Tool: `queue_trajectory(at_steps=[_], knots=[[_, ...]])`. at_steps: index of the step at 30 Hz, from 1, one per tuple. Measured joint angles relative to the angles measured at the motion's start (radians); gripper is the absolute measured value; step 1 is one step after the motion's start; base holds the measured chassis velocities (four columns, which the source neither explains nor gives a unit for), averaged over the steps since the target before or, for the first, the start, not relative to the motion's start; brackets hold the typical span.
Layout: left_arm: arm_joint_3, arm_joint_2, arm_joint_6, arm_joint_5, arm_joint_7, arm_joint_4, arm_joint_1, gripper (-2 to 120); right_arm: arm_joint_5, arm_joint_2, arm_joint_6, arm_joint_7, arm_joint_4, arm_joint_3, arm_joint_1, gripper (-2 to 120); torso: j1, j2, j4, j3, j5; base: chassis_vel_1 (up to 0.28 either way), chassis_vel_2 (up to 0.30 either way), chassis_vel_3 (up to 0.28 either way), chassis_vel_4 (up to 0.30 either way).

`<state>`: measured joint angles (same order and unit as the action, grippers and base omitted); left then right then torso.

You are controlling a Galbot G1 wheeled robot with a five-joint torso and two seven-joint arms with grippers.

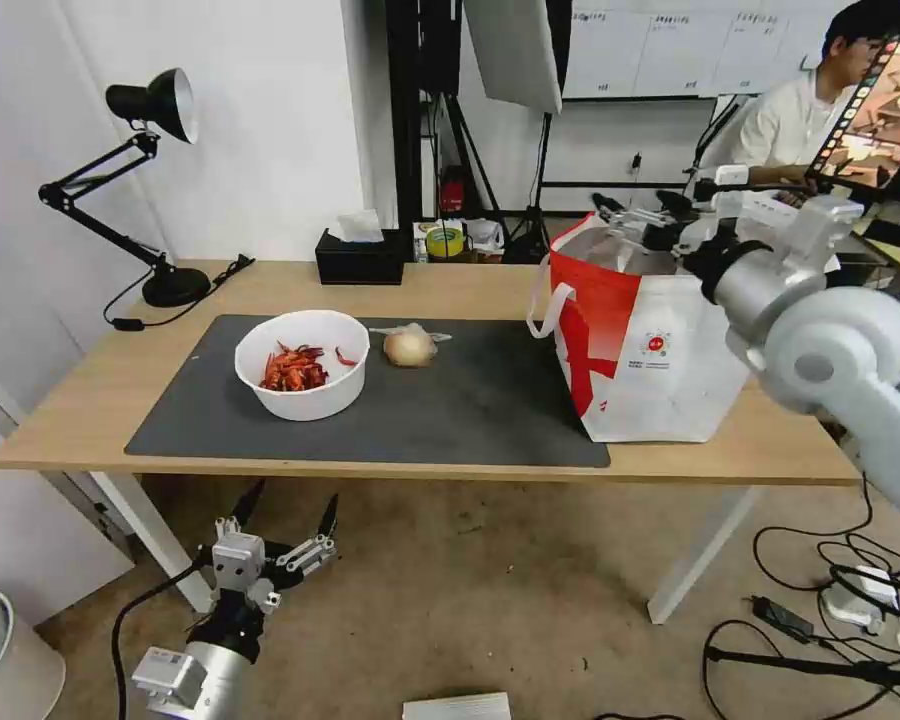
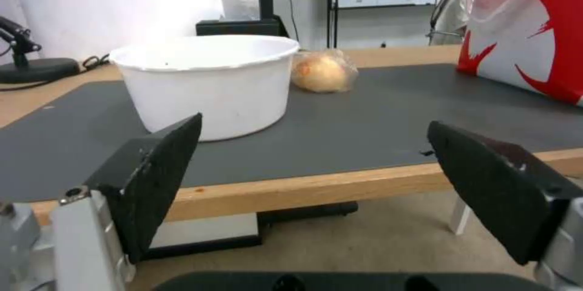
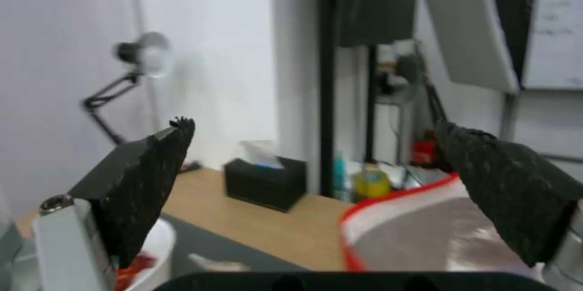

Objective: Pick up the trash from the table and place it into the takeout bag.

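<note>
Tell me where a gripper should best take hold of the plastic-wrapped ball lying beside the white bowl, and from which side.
Probably from above, closing across the round body of the plastic-wrapped ball. It lies low on the mat, close beside the white bowl, so a sideways approach from the bowl's side is crowded. The twisted wrap tail sticking out away from the bowl looks too flimsy to grip. The open left gripper is held in front of the table edge.

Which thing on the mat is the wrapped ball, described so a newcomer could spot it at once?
Start at the wooden table and its dark grey mat. On the mat, between the white bowl of red shells and the red-and-white bag, lies the wrapped ball, just beside the bowl. It is the smallest item there: round, beige, in crinkled clear plastic.
</note>
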<state>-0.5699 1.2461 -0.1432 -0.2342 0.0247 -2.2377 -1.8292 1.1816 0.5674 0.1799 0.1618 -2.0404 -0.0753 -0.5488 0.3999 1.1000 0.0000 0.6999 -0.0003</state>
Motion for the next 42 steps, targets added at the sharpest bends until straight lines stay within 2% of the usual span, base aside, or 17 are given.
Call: queue_trajectory(at_steps=[1,4,8,16,20,24,34,42], knots=[[0.000,0.000,0.000,0.000,0.000,0.000,0.000,100,0.000,0.000,0.000,0.000,0.000,0.000,0.000,100,0.000,0.000,0.0000,0.000,0.0000,0.000,0.000,0.000,0.000],[-0.001,0.003,0.000,0.000,0.000,0.000,0.000,100,-0.087,-0.001,-0.054,-0.050,-0.053,-0.042,-0.147,100,0.000,0.000,-0.0002,0.000,0.0003,0.000,0.000,0.000,0.000],[-0.001,0.006,0.000,0.001,0.000,0.000,0.003,100,-0.135,0.008,-0.081,-0.058,-0.086,-0.057,-0.242,100,0.000,0.000,-0.0002,0.000,0.0003,0.000,0.000,0.000,0.000],[-0.003,0.004,-0.003,0.001,-0.001,0.009,0.006,100,-0.281,0.096,-0.120,-0.053,-0.129,-0.115,-0.503,100,0.000,0.000,-0.0001,0.000,0.0002,0.000,0.000,0.000,0.000],[-0.004,0.004,-0.003,0.000,-0.001,0.010,0.006,100,-0.324,0.121,-0.134,-0.057,-0.128,-0.128,-0.569,100,0.000,0.000,-0.0001,0.000,0.0002,0.000,0.000,0.000,0.000],[0.000,0.006,-0.004,0.000,-0.001,0.014,0.007,100,-0.446,0.188,-0.172,-0.070,-0.116,-0.154,-0.733,100,0.000,0.000,-0.0002,0.000,0.0002,0.000,0.000,0.000,0.000],[0.002,0.005,-0.005,0.002,-0.001,0.023,0.008,100,-0.577,0.276,-0.203,-0.048,-0.087,-0.165,-0.864,100,0.000,0.000,-0.0001,0.000,0.0002,0.000,0.000,0.000,0.000],[0.001,0.005,-0.009,0.002,-0.001,0.036,0.008,100,-0.605,0.316,-0.219,-0.046,-0.072,-0.165,-0.902,100,0.000,0.000,-0.0001,0.000,0.0002,0.000,0.000,0.000,0.000]])
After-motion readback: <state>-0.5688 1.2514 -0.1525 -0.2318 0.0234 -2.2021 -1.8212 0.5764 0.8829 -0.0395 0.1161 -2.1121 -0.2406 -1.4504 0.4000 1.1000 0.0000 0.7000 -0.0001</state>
